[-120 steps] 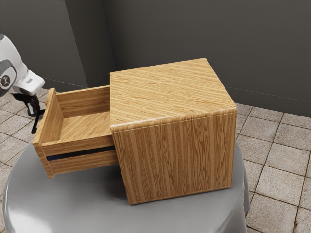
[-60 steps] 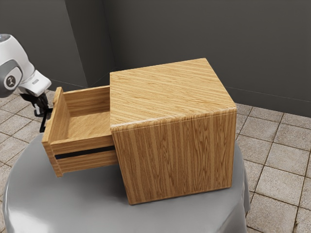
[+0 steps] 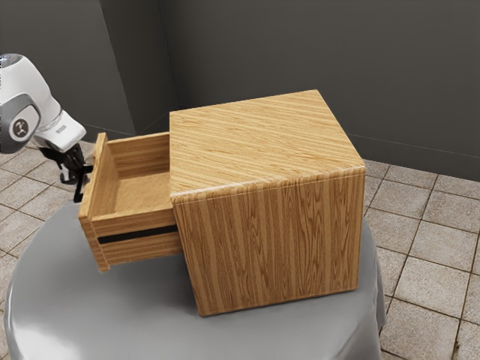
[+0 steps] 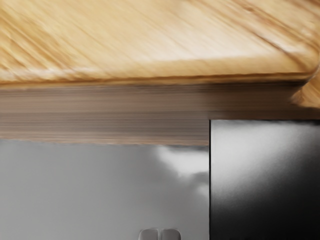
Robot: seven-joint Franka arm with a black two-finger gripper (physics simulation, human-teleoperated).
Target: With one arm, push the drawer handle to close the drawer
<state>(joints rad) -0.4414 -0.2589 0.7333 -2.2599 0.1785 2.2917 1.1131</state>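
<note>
My gripper [image 3: 69, 177] is at the outer side of the drawer front [image 3: 93, 201], beside the dark handle [image 3: 82, 193], about halfway up at the exterior view's left. Whether it touches the handle cannot be told. The drawer [image 3: 139, 196] stands partly out of the wooden cabinet [image 3: 262, 150]. In the wrist view, the gripper [image 4: 160, 235] has its two fingertips side by side, nearly touching, with nothing between them. Wood of the drawer front [image 4: 125, 115] crosses that view, and a large dark glossy piece [image 4: 265, 185], probably the handle, stands near the fingertips.
A round table with a grey cover [image 3: 150, 319] carries the cabinet. Tiled floor [image 3: 435, 247] surrounds it, and dark walls [image 3: 390, 75] rise behind. The cabinet's bulk fills the table's middle and the exterior view's right side of it.
The drawer has slid some way into the cabinet, toward the exterior view's right. My arm and gripper have moved the same way along with its front.
</note>
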